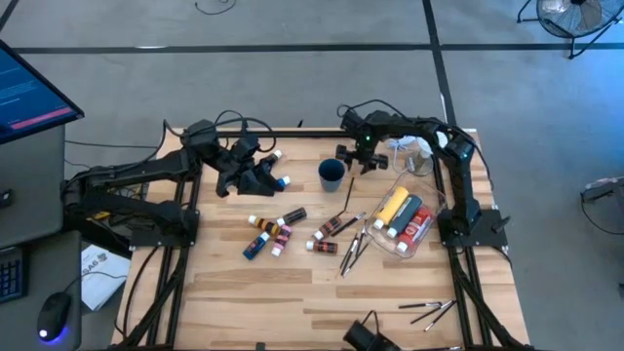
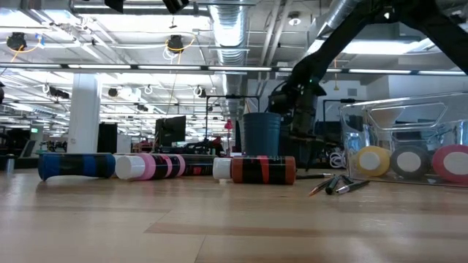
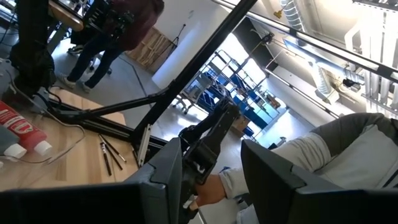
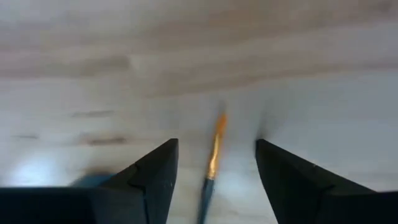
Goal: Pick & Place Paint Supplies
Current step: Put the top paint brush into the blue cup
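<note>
The right gripper [image 1: 368, 159] hangs over the back of the light wooden tabletop [image 1: 292, 292], just beside the dark blue cup [image 1: 331, 175]; its two dark fingers [image 4: 155, 180] stand apart, and a thin brush with an orange tip [image 4: 213, 163] shows in the gap between them; I cannot tell if the fingers touch the brush or if it just lies on the wood. The left gripper [image 1: 255, 174] waits at the back left, tipped up toward the room; its fingers stand partly apart, and a small white-capped tube with a blue end [image 1: 282, 181] shows right at it, but I cannot tell if it is held. In the middle lie small paint tubes [image 1: 273, 234] in blue, pink, red and brown; more thin dark brushes [image 1: 353, 249] lie beside them. A clear plastic box [image 1: 409, 219] on the right holds a bigger yellow bottle [image 1: 392, 207], a dark teal tube and a red one. Three more brushes [image 1: 429, 310] lie near the front right edge.
</note>
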### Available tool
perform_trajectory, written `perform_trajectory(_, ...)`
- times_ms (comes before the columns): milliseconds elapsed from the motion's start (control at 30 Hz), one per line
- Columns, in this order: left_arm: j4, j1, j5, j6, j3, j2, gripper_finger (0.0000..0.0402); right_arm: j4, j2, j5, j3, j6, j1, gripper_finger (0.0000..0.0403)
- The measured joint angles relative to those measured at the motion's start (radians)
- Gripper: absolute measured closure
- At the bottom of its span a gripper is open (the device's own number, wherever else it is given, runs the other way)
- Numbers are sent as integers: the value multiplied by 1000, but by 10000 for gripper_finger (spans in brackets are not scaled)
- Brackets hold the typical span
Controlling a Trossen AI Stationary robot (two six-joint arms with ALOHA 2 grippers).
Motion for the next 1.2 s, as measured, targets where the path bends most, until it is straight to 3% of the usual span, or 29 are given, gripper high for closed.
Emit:
perform_trajectory(567,-1,-18,-9,0,0,0,276,8,17,12,27,-3,-13,263)
perform_trajectory(1100,-1,-18,-10,-3,0,0,276,-45,31,31,32,-125,-7,392)
perform_trajectory(1200,-1,-18,-10,-3,0,0,276,-48,31,44,32,-138,-4,394)
